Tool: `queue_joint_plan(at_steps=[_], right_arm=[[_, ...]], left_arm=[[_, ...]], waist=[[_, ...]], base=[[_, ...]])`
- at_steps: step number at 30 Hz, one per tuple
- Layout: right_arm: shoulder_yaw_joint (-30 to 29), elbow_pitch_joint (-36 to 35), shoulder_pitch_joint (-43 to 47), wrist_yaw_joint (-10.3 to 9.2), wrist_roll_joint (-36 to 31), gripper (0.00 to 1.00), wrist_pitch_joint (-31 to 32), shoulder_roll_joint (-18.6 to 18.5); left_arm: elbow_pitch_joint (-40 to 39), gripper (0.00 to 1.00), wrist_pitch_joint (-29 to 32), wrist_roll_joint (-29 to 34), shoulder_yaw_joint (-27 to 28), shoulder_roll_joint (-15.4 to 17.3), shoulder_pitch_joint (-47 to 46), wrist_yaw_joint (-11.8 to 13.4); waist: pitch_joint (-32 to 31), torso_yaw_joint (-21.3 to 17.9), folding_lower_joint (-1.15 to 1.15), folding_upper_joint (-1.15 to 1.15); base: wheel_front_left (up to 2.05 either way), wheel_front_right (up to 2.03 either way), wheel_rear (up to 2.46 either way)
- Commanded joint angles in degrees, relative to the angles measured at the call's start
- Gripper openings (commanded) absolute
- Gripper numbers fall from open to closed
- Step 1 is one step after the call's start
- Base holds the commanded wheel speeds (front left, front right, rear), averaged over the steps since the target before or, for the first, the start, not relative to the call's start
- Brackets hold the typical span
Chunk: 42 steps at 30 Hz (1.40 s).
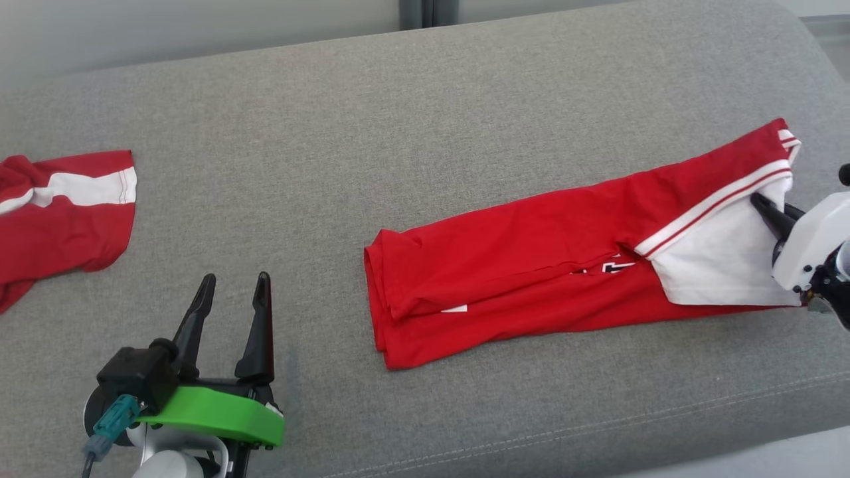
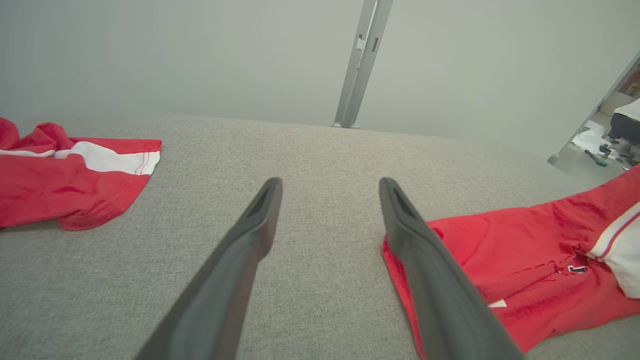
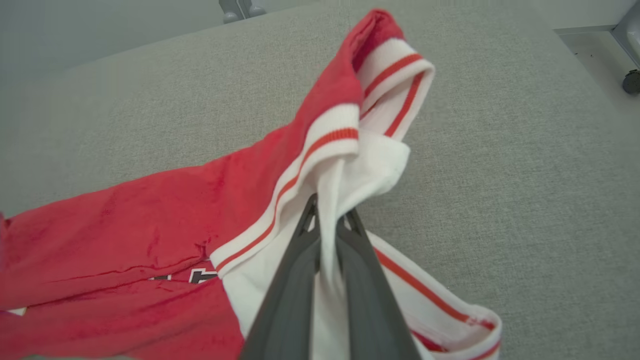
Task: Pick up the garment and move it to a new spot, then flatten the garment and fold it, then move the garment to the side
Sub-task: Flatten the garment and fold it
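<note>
The garment (image 1: 531,265) is a red shirt with white sleeves and red stripes, folded into a long strip across the right half of the grey cushion (image 1: 398,119). My right gripper (image 1: 760,202) is shut on its white sleeve end at the far right; in the right wrist view the white cloth (image 3: 327,235) is pinched between the two dark fingers, and the striped cuff (image 3: 385,80) lifts above them. My left gripper (image 1: 236,282) stands open at the lower left, over bare cushion, apart from the garment's red end (image 2: 500,260), which lies just right of its fingers.
A second red and white garment (image 1: 60,212) lies crumpled at the cushion's left edge, also seen as a red heap (image 2: 65,175) in the left wrist view. A metal post (image 2: 362,60) stands behind the cushion. Floor (image 3: 595,50) lies past the cushion's right end.
</note>
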Motion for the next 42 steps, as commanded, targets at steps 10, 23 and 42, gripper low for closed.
queue_joint_plan(at_steps=[10, 23, 42], right_arm=[[3.71, -15.27, 2.82, -0.07, 2.07, 0.0, 3.53, 1.23], [2.82, -19.22, 2.87, -0.05, -2.15, 0.0, 12.04, 15.33], [1.08, 1.68, -1.62, -0.05, -15.93, 0.0, 11.31, 32.2]], left_arm=[[0.7, 1.0, -0.25, -0.32, -0.28, -0.83, 1.27, -0.25], [1.88, 1.0, -0.59, -0.32, 0.02, -2.38, 1.45, -2.33], [3.97, 1.0, -0.57, 1.04, -1.26, -5.57, -2.08, -4.6]], waist=[[-3.2, -1.34, 0.0, 0.0], [-5.48, 1.2, 0.0, 0.0], [-4.5, 10.64, 0.0, 0.0]], base=[[0.0, 0.0, 0.0], [0.0, 0.0, 0.0], [0.0, 0.0, 0.0]])
